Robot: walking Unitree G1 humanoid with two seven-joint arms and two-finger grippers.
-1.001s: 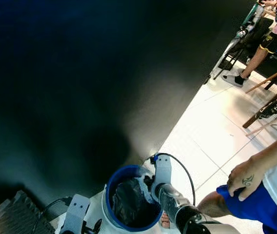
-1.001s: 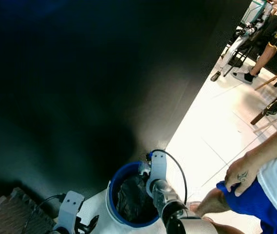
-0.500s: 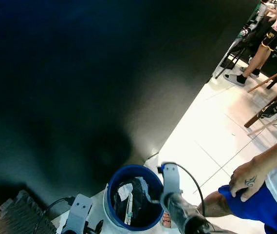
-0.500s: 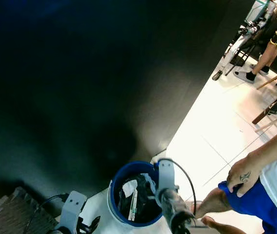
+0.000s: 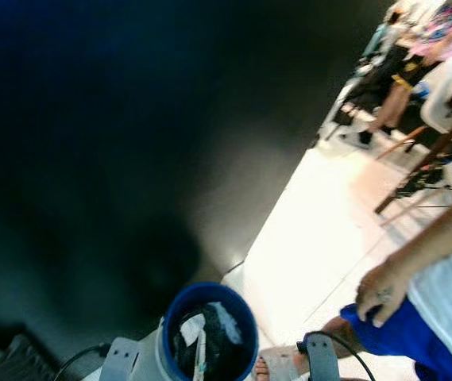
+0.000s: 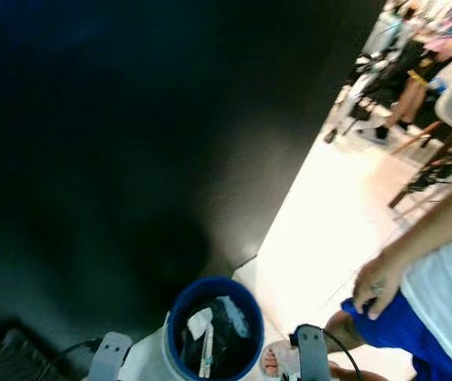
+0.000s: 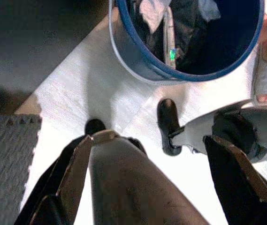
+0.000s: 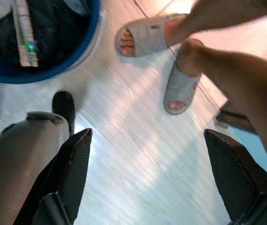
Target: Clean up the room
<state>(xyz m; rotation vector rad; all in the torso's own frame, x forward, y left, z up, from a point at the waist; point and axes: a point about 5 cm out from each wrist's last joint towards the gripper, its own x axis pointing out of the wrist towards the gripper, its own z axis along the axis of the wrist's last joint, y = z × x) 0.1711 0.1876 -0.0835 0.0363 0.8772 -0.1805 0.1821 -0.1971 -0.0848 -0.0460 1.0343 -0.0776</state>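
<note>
Fingers of my left gripper (image 7: 142, 183) and right gripper (image 8: 145, 176) spread wide, both pointing down at the white floor (image 8: 138, 154) beside the blue bin (image 5: 210, 333) holding trash.

Bin (image 6: 210, 329) ahead on floor, paper scraps (image 6: 200, 321) inside; person's feet (image 8: 145, 40) right of it

left pincer (image 7: 147, 187): spread wide | blue-rimmed bin (image 7: 138, 65): trash inside | floor (image 7: 77, 98): pale

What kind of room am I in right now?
Probably a shared indoor living or work space: pale tiled floor, wooden chair legs, a blue-rimmed trash bin, and a person's sandalled feet close by.
</note>
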